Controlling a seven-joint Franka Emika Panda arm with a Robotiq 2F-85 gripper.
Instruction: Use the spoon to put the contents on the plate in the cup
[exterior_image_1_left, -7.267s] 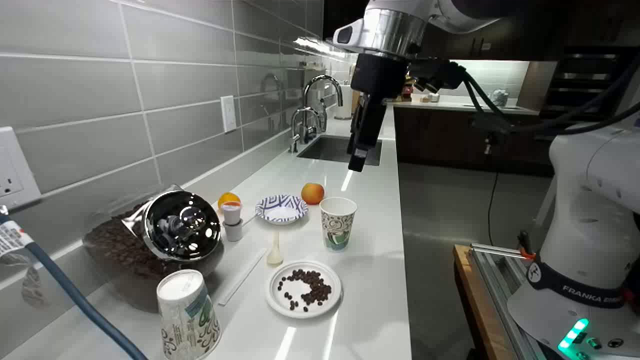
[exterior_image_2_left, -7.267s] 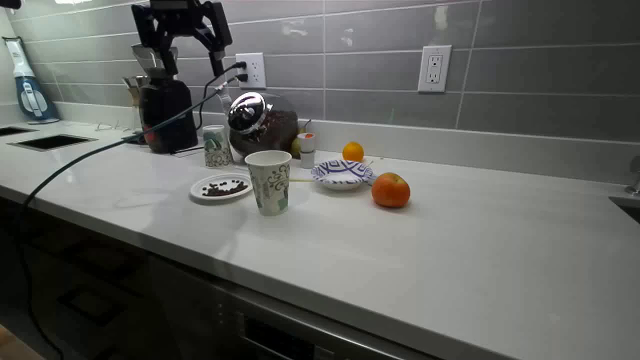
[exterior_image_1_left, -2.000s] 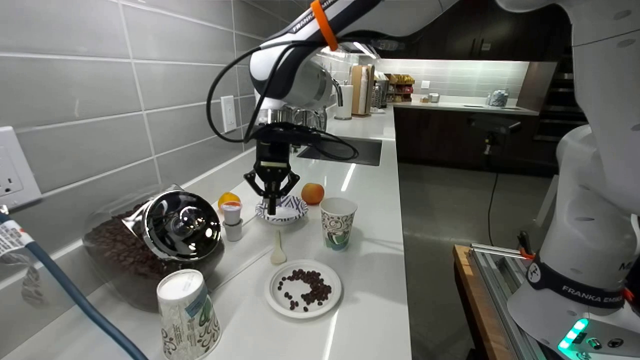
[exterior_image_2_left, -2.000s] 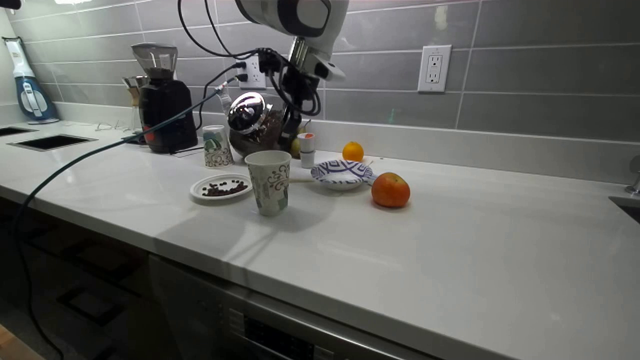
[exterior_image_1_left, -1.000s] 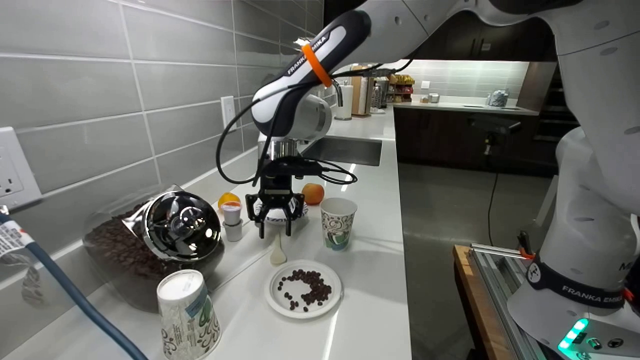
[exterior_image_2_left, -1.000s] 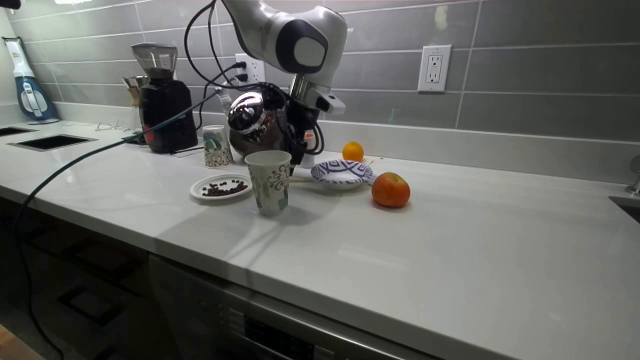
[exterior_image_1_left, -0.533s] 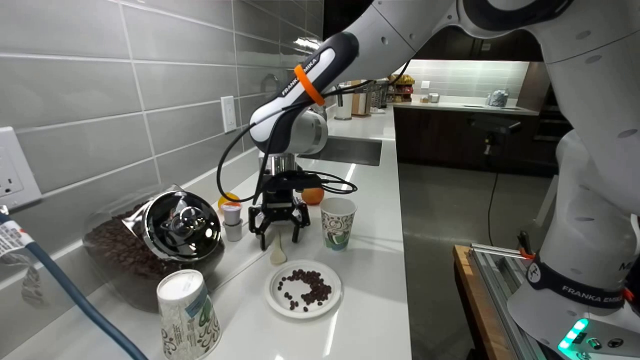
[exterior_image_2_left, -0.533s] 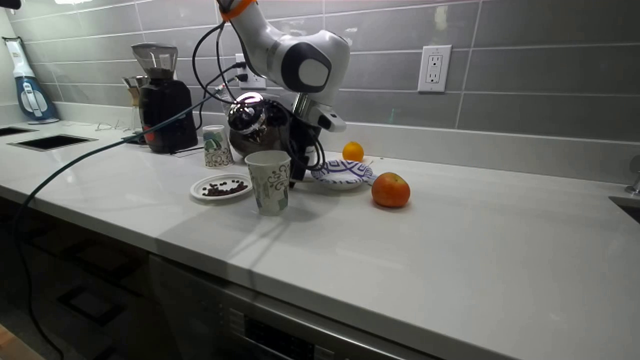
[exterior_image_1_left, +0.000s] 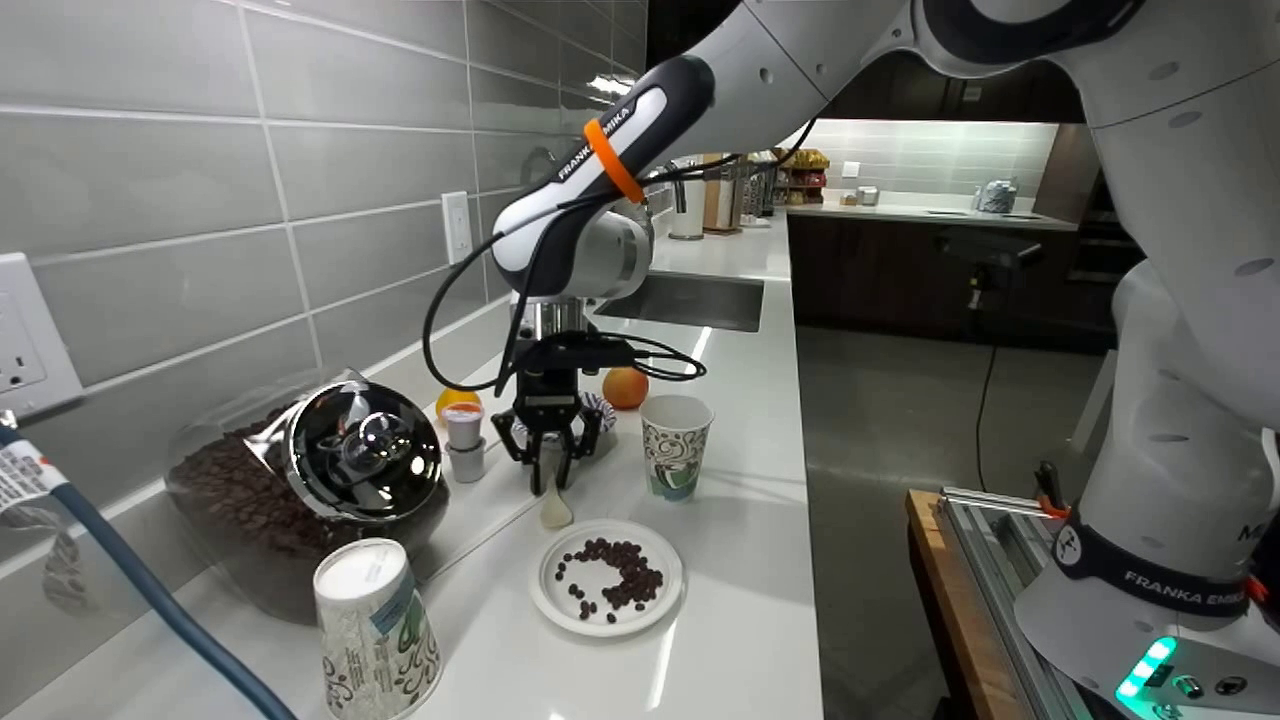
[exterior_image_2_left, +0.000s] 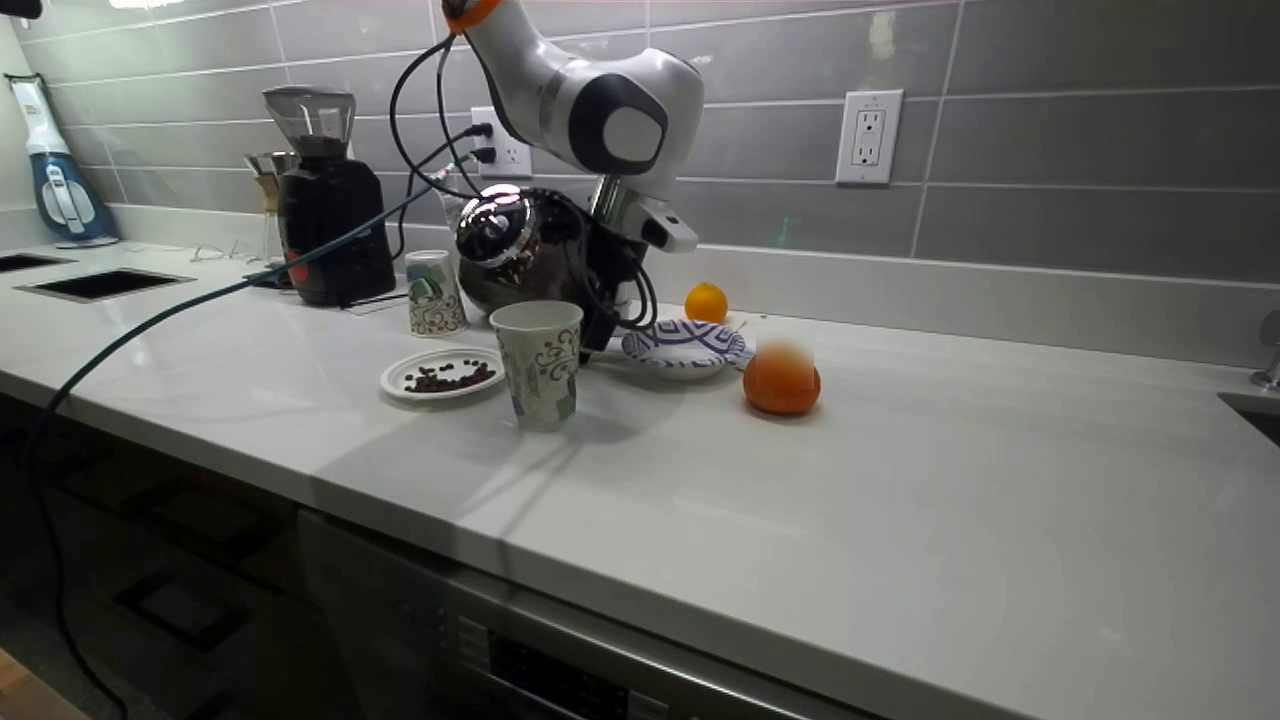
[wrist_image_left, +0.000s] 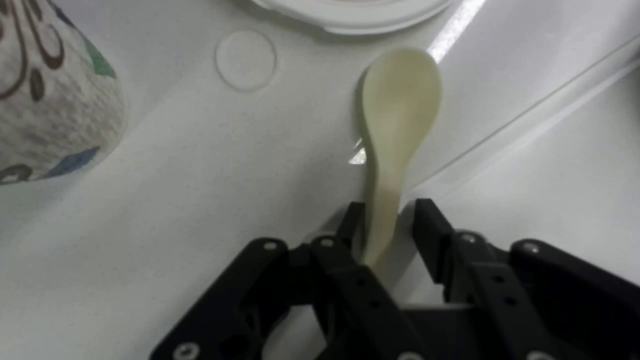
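Observation:
The pale cream spoon (wrist_image_left: 400, 100) lies on the counter, bowl toward the white plate (wrist_image_left: 360, 15). My gripper (wrist_image_left: 389, 215) is down around its handle, one finger on each side. The jaws are partly spread; a gap shows between the handle and the finger (wrist_image_left: 432, 240) on the right of the wrist view, while the other is very near it. In an exterior view the gripper (exterior_image_1_left: 550, 487) hides most of the handle. Dark brown contents (exterior_image_1_left: 628, 572) lie on the plate (exterior_image_1_left: 592, 577). Beside it the patterned cup (exterior_image_1_left: 675, 450) stands mouth up, also in the wrist view (wrist_image_left: 50, 110).
An upside-down paper cup (exterior_image_1_left: 378, 630) and a tilted glass jar of beans (exterior_image_1_left: 250, 490) stand by the tiled wall. Stacked small containers (exterior_image_1_left: 464, 440), a blue-patterned bowl (exterior_image_2_left: 684, 350), an orange (exterior_image_2_left: 706, 303) and a red-orange fruit (exterior_image_2_left: 782, 385) surround the arm.
Over the last two seconds my gripper came down to the spoon's handle and its fingers spread. In the last half second they drew closer together. Plate, contents and cup have not moved.

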